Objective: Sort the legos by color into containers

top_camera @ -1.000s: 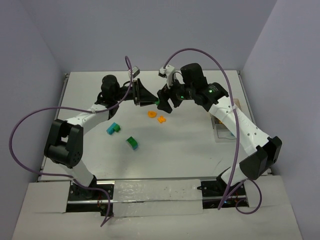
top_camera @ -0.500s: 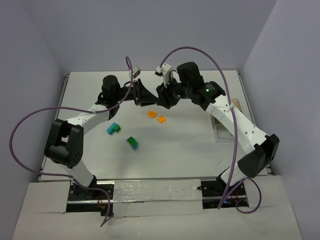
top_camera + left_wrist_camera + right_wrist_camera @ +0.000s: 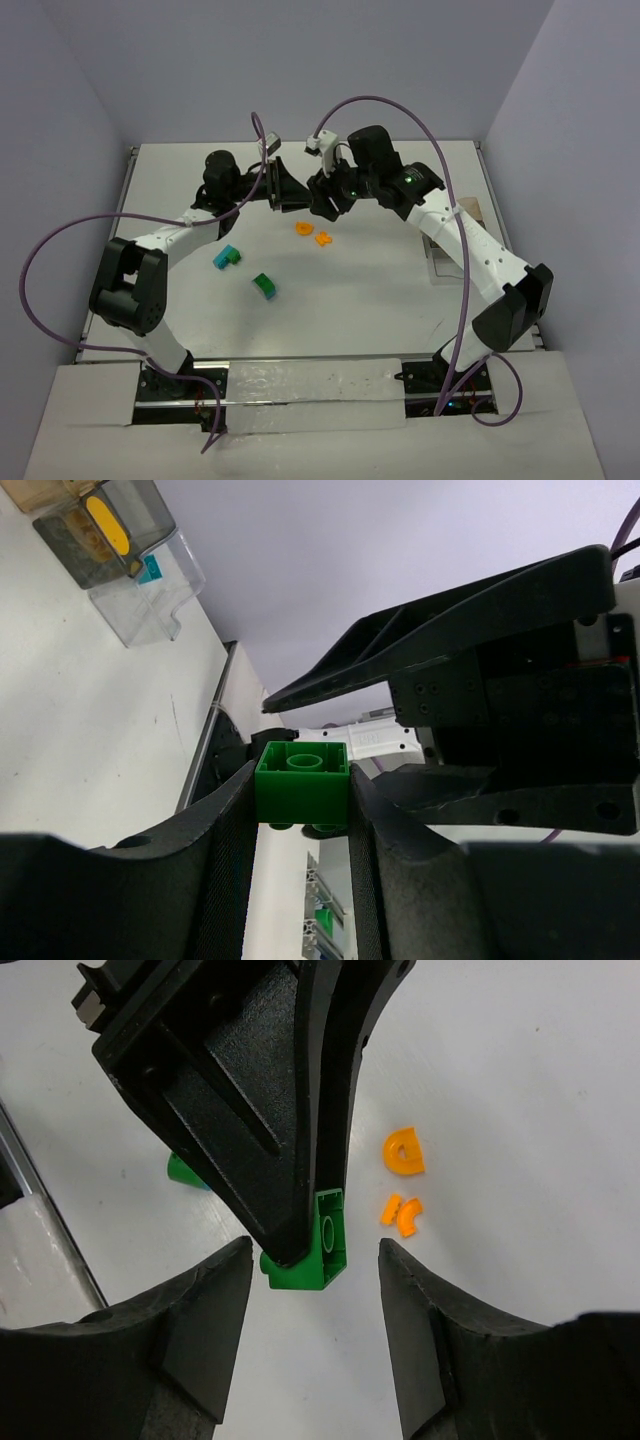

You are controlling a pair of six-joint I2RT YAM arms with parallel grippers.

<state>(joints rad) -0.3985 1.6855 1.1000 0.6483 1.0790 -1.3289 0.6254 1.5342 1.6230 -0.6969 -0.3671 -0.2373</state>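
Note:
My left gripper (image 3: 300, 792) is shut on a green lego brick (image 3: 300, 780) and holds it in the air above the table's far middle. My right gripper (image 3: 315, 1255) faces it, open, with one finger on each side of that green brick (image 3: 322, 1245) and a gap on both sides. From the top view the two grippers, left (image 3: 290, 192) and right (image 3: 322, 200), meet tip to tip. On the table lie two orange legos (image 3: 303, 228) (image 3: 322, 239), a teal lego (image 3: 227, 257) and a green-and-blue lego (image 3: 265, 286). The containers (image 3: 135, 575) show an orange and a teal piece inside.
The containers (image 3: 445, 255) stand at the right side of the table, partly under my right forearm. Purple cables (image 3: 400, 105) loop above both arms. Grey walls close in the table at the back and sides.
My right gripper has moved left toward the left gripper and narrowed its jaws around the held green brick. The left arm has not moved.

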